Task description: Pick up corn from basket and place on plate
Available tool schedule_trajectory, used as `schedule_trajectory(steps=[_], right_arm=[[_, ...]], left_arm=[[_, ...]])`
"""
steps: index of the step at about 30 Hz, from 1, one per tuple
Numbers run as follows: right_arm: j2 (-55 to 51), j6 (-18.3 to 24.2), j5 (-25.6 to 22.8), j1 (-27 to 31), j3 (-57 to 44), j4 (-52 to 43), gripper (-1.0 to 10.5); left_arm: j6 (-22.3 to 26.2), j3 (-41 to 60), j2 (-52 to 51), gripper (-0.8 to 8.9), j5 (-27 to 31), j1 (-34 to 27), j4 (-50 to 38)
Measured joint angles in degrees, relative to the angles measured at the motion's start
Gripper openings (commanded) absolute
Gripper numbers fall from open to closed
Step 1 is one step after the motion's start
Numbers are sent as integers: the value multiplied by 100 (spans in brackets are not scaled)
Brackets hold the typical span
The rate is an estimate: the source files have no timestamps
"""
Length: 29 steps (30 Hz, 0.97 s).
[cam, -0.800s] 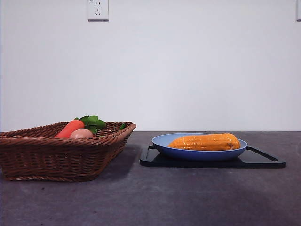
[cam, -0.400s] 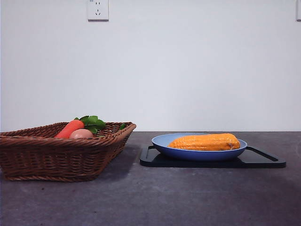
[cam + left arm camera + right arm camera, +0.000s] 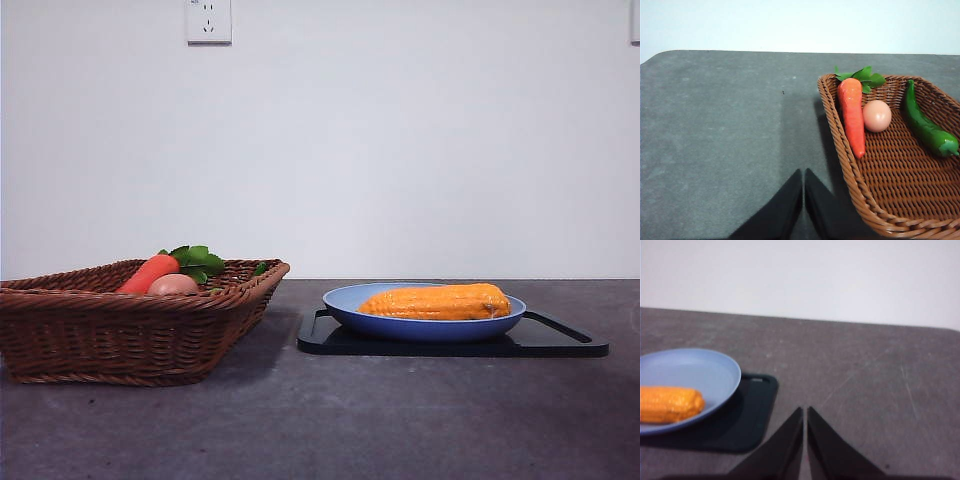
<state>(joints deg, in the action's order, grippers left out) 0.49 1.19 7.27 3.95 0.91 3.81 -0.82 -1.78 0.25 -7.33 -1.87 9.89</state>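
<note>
The orange-yellow corn (image 3: 436,301) lies lengthwise on the blue plate (image 3: 345,302), also seen as corn (image 3: 669,403) on the plate (image 3: 705,370) in the right wrist view. The brown wicker basket (image 3: 120,330) stands at the left; its woven floor (image 3: 900,175) shows in the left wrist view. My left gripper (image 3: 803,172) is shut over bare table beside the basket's rim, holding nothing. My right gripper (image 3: 805,410) is shut over bare table, apart from the plate. Neither arm shows in the front view.
A red-orange carrot (image 3: 852,115) with green leaves, a pale egg (image 3: 876,115) and a green pepper (image 3: 927,127) lie in the basket. The plate rests on a flat black tray (image 3: 560,340). A wall socket (image 3: 208,20) is on the wall behind.
</note>
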Motion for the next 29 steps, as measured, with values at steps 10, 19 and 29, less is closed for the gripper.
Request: schedule_trajectory(steps=[10, 19, 29], right_arm=[[-24, -96, -7, 0, 4, 566, 1], [-24, -122, -7, 0, 4, 546, 1], [-24, -125, -7, 0, 4, 546, 1]], left_arm=[[0, 0, 0, 8, 0, 0, 0], [0, 0, 0, 7, 0, 0, 0], [0, 0, 0, 8, 0, 0, 2]])
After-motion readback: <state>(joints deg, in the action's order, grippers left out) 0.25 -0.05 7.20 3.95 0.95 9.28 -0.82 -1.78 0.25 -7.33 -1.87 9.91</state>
